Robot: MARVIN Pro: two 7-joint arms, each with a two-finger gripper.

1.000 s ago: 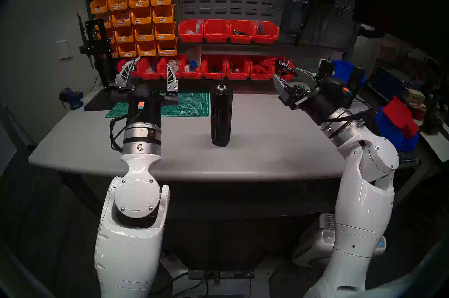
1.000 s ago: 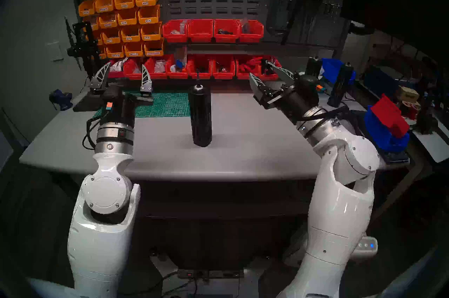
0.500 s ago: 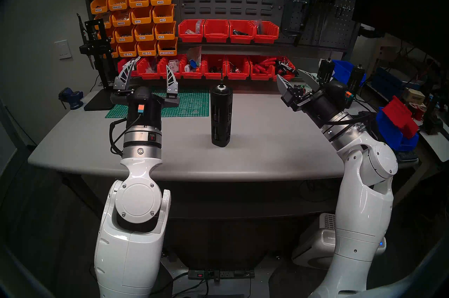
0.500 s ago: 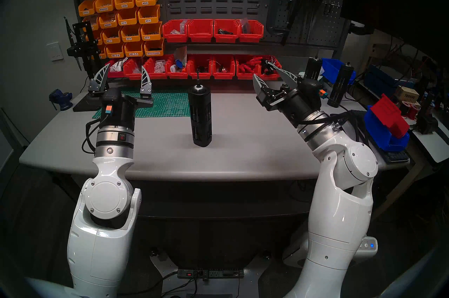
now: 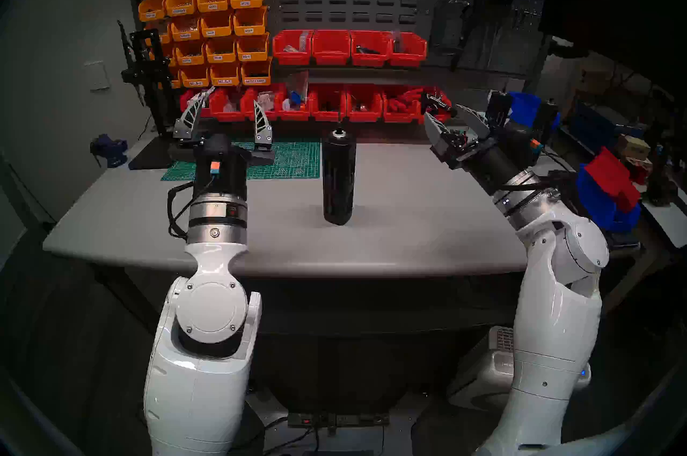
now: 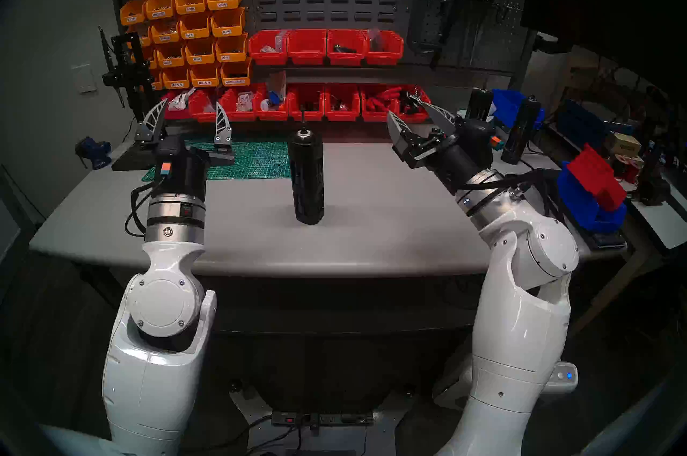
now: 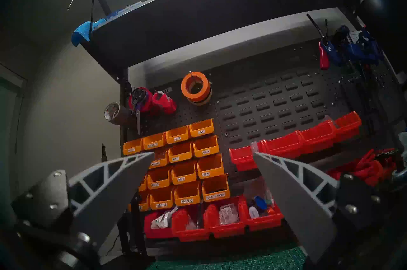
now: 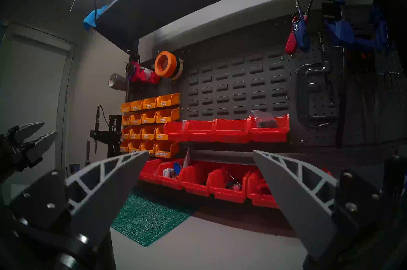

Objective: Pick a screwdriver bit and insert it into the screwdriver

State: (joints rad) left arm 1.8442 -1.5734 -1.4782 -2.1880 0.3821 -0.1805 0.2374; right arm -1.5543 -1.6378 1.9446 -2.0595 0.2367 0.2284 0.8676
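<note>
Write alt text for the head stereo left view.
A tall black screwdriver stands upright mid-table between two raised, open, empty grippers: left gripper, right gripper. Behind them, orange bins and red bins line a pegboard.

Bare grey table (image 5: pixel 409 221) all around the screwdriver (image 5: pixel 338 180), which stood alone mid-table with a thin bit (image 5: pixel 339 116) sticking up from its top. Near, left and right sides were free. Far edge was blocked by the red bin row (image 5: pixel 334 107). Far left: green cutting mat (image 5: pixel 293 161) lay flat, black stand (image 5: pixel 148 72) upright beside it. Far right was cluttered: two black cylinders (image 6: pixel 520 131) and blue bins (image 5: pixel 609 198).
</note>
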